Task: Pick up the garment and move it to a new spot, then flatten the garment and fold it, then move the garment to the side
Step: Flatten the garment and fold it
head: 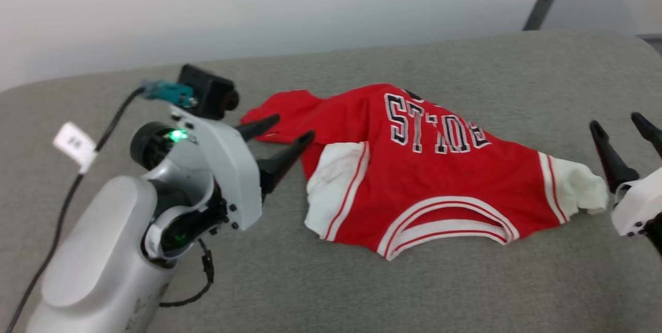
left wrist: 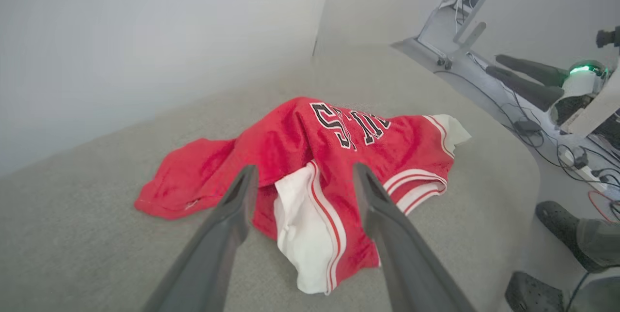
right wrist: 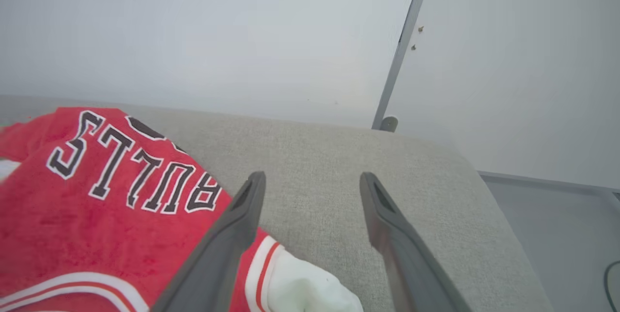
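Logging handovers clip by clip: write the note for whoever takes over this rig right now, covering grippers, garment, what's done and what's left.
Left gripper: open, empty, fingertips at the garment's left edge.
Right gripper: open, empty, beside the right white sleeve.
Garment: rumpled on the grey cushion, collar toward the robot, left white sleeve bunched.
Done: at most the first move; cannot tell from here.
Left: flatten, fold, move aside.
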Controlling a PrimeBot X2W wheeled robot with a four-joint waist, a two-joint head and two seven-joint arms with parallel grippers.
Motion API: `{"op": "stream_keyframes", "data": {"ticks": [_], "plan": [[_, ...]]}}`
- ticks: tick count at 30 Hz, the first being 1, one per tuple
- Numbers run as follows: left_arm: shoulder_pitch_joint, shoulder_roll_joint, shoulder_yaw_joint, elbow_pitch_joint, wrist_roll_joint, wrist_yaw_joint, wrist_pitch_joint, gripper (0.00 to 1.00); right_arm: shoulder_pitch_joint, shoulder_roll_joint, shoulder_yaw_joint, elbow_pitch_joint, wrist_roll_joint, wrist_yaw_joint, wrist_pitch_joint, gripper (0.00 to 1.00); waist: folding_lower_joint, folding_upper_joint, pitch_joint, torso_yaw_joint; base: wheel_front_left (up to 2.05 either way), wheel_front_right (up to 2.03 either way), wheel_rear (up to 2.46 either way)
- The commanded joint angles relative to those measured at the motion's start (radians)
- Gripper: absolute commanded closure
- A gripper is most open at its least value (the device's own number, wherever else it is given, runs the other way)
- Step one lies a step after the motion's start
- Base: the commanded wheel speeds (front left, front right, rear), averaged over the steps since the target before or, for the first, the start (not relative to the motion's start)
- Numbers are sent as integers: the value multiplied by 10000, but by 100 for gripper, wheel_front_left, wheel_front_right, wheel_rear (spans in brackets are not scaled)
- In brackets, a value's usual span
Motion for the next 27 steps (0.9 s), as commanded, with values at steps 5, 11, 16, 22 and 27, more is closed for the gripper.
{"op": "stream_keyframes", "data": {"ticks": [5,11,16,22,27], "plan": [[-411,-6,-369,420,-289,300,1219,0,565,699,-548,-881,-634,-10,-743,0,0,0,256,-783,0,0,0],[-387,159,-781,958,-147,605,2131,0,1011,1427,-1060,-1695,-968,-10,-888,0,0,0,642,-1239,0,0,0],[-127,276,-1001,1580,-105,884,2618,0,1318,1872,-1422,-2260,-1242,-10,-876,0,0,0,988,-1511,0,0,0],[40,408,-1219,2120,18,1126,2964,0,1484,2264,-1695,-2612,-1333,-10,-822,0,0,0,1271,-1681,0,0,0],[-5,326,-1169,2527,-58,1219,2866,100,1443,2416,-1757,-2740,-1385,-10,-842,0,0,0,1401,-1748,0,0,0]]}}
